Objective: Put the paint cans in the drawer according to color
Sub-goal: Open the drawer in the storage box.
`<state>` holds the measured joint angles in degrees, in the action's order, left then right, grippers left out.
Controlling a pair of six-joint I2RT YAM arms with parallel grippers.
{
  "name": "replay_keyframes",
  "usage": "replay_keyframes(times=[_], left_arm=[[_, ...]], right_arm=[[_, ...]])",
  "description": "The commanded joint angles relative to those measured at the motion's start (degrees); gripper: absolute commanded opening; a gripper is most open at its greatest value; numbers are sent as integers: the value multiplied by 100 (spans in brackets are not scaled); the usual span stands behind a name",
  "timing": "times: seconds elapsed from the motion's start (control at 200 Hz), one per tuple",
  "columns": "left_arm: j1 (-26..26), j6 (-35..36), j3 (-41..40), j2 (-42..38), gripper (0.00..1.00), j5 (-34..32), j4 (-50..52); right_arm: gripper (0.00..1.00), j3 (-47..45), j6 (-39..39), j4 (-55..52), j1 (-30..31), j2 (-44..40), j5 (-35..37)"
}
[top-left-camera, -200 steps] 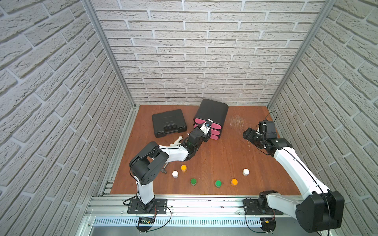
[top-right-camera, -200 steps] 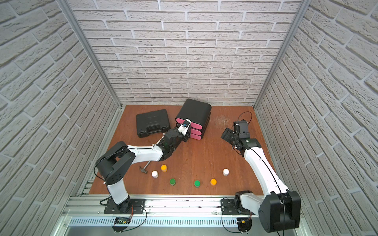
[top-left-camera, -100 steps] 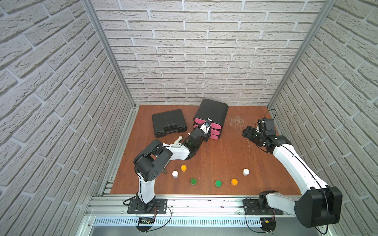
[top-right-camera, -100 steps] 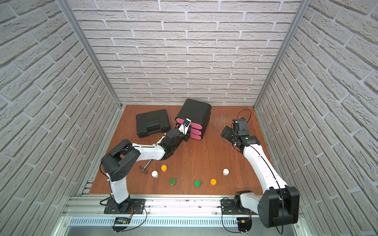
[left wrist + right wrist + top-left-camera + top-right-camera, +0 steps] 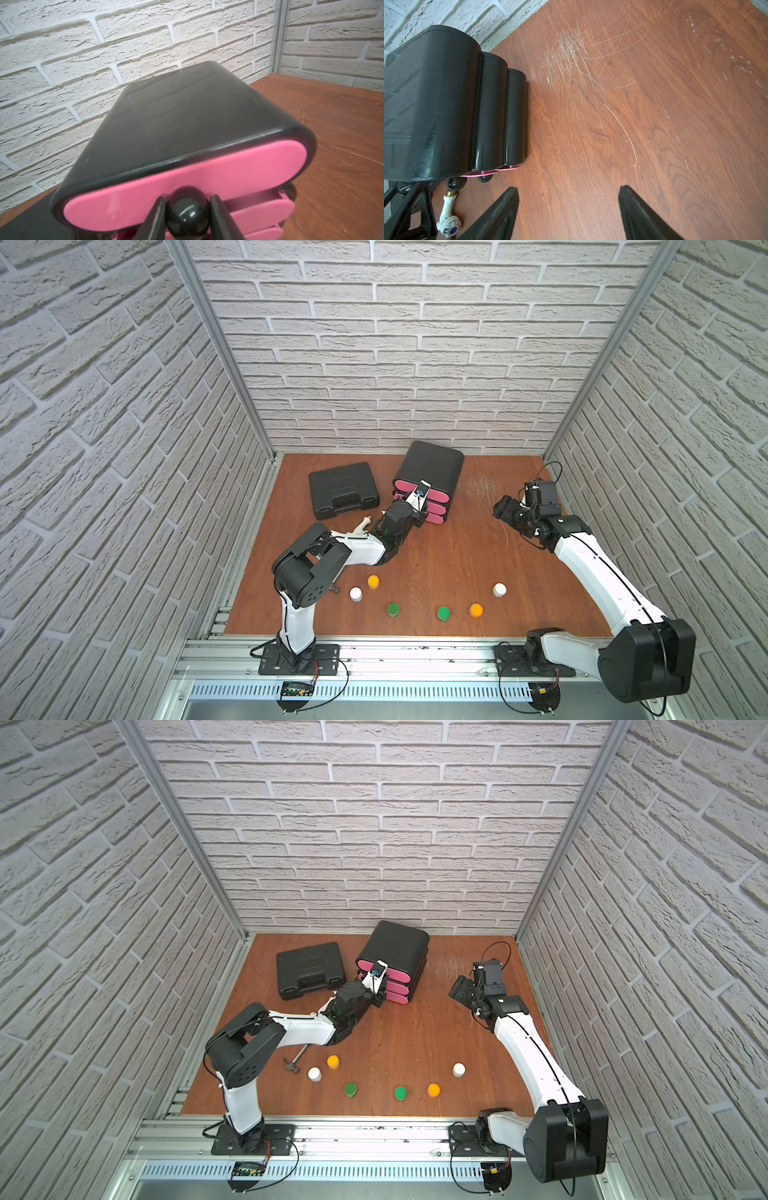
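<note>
White brick walls (image 5: 395, 344) close in a brown wood table (image 5: 436, 556), scratched toward the back.

The left gripper (image 5: 187, 200) is at the top drawer (image 5: 207, 180) of the drawer unit (image 5: 432, 464). In the left wrist view its two fingers (image 5: 158, 218) press against either side of the round black knob (image 5: 188, 216), so it grips the knob. That pink drawer front sits flush under the unit's black top, with two more pink fronts stepped below it. Just beside the left arm, in front of the unit, lies a white fitting (image 5: 446, 209). The black case (image 5: 343, 489) sits closed beside the unit, toward the left wall. The hammer (image 5: 293, 1063) lies by the left arm's base.

The right gripper (image 5: 568, 187) hangs over bare table near the right wall, with its jaws wide apart and nothing between them. It is well apart from the unit.

All six cans stand upright on the table near its front edge, far from the drawers. In both top views they form a loose arc. From the left arm's side across they are a white can (image 5: 355, 593) just beside an orange can (image 5: 373, 581), then a green can (image 5: 393, 609), a second green (image 5: 443, 612), a second orange (image 5: 476, 610) and a second white (image 5: 499, 589). Neither gripper touches any of them.
</note>
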<state>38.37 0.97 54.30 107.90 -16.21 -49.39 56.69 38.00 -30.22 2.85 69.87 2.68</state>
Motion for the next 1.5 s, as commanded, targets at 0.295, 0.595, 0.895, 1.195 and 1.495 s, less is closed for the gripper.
replay_keyframes(times=[0.295,0.595,0.895,1.195,1.495], left_arm=[[-73,-28,-642,-463,21,210,-963],[117,86,-1183,-925,21,206,-1095],[322,179,-1407,-1162,21,56,-1176],[361,237,-1426,-1270,54,-103,-1093],[404,69,-1896,-2320,82,239,-423]], right_arm=[[80,132,76,8,5,-20,119],[80,123,58,-55,10,-50,70],[80,73,32,-124,6,-94,-4],[80,-69,-10,-72,6,-227,-84],[83,57,-367,-274,7,-583,164]])
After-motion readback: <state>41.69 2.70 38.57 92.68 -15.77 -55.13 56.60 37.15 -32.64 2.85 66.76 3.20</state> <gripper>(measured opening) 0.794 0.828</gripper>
